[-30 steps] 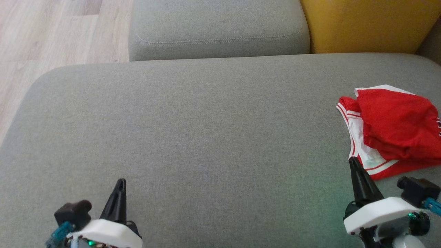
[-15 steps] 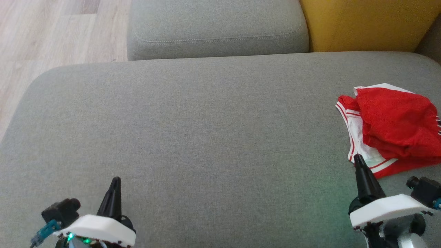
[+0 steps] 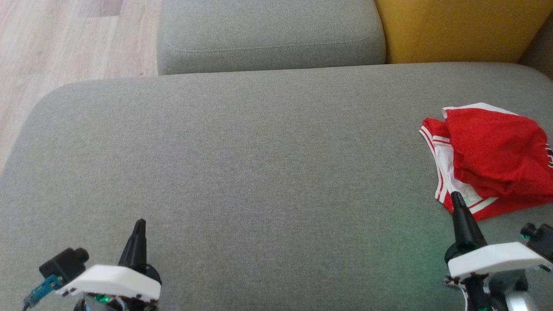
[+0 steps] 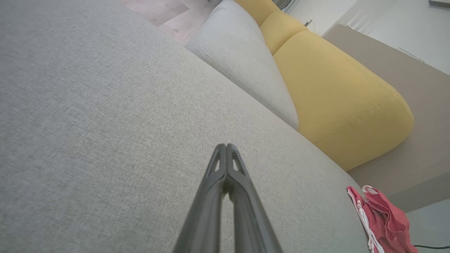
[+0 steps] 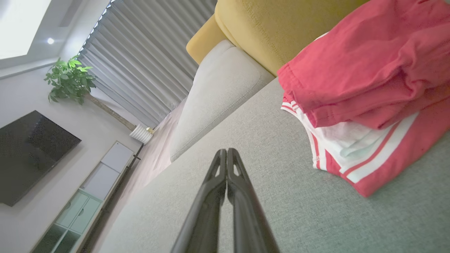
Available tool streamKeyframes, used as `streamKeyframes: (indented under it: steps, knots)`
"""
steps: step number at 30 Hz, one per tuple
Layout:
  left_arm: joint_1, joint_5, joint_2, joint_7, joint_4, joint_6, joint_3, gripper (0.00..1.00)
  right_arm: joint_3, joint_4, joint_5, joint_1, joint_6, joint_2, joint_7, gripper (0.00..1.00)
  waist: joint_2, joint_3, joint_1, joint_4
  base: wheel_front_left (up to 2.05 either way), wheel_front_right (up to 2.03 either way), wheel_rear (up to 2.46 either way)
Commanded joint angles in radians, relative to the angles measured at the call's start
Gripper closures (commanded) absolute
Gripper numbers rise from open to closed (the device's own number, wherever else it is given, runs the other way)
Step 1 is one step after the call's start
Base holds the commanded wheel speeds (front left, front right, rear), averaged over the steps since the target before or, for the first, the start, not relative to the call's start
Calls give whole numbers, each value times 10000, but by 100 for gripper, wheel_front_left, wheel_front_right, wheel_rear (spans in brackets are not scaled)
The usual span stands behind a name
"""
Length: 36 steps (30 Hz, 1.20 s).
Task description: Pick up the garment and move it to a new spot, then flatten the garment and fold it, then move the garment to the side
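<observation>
The garment [image 3: 492, 155], red with white bands and thin red stripes, lies in a loose bundle on the grey sofa seat [image 3: 259, 172], far over on the robot's right, with its right part cut off by the edge of the head view. A red layer is heaped on top, and the white-banded part shows beneath it along the left and near sides. The right tool [image 3: 456, 196] has both fingers pressed together and holds nothing. In the head view its tip overlaps the garment's near left corner, while its own wrist view shows the fingers over bare seat, just to the left of the cloth and not gripping it. The left tool [image 3: 139, 223] is likewise fully closed and empty. It sits low on the robot's left over bare seat, well apart from the garment, which appears small at the lower right of its wrist view. Behind the seat stand a grey cushion [image 3: 268, 34] and, to its right, a yellow cushion [image 3: 458, 30]. Pale wooden floor [image 3: 65, 43] shows at the upper left. The right wrist view also takes in curtains [image 5: 147, 59], a plant [image 5: 70, 77], a dark television [image 5: 31, 154] and a low cabinet [image 5: 88, 196].
</observation>
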Motion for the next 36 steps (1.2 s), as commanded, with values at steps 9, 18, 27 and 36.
streamKeyframes:
  steps: [9,18,27,36]
  knots:
    - [-776,-1227,-48,306,-239,-174,560,100,-40,-112,1306,-705,-5,-176,69,100,-1,30,0,-31,0,0,0]
    - [-900,-2138,-115,535,-187,-274,772,100,-109,32,2253,-823,-5,-182,97,100,-1,55,0,-56,0,0,0]
    - [-1039,-3166,-190,794,-127,-388,1012,100,-192,195,3318,-956,-6,-186,132,100,-1,83,0,-85,0,0,0]
    - [-1179,-4194,-266,1053,-68,-501,1252,100,-277,359,4380,-1089,-7,-188,170,100,-1,111,0,-114,0,0,0]
